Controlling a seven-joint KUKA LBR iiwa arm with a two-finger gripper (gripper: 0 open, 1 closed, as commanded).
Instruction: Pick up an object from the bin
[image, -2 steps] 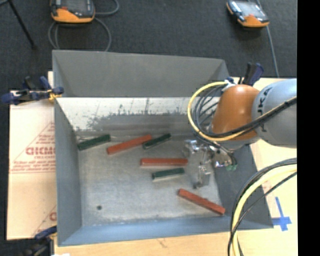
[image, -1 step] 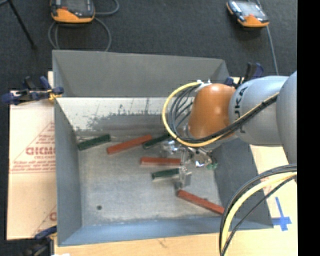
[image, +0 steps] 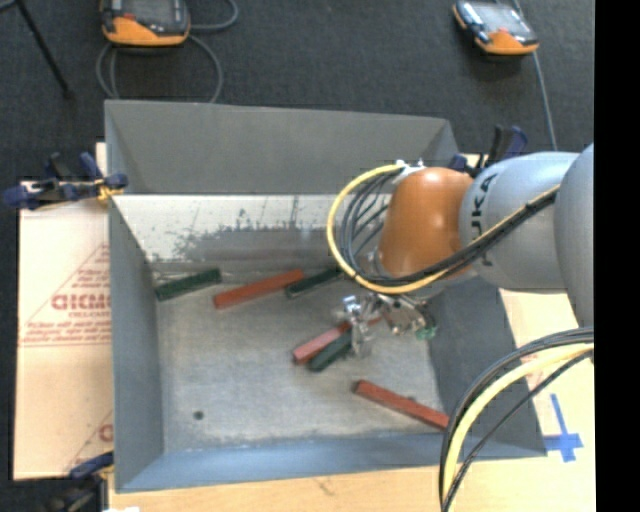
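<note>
My gripper (image: 357, 330) hangs low in the right middle of the bin, its metal fingers pointing down just right of a short red stick (image: 316, 344) and a dark green stick (image: 330, 356) that lie side by side. The fingertips sit right at the upper right ends of these two sticks. Whether they touch or hold either stick is not visible. A longer red stick (image: 400, 404) lies on the floor below the gripper, toward the front right.
Along the back wall lie a dark green stick (image: 188, 285), a long red stick (image: 258, 290) and another dark green stick (image: 313, 281). The arm with its orange cover and looped cables hangs over the bin's right side. Bare floor spreads at front left.
</note>
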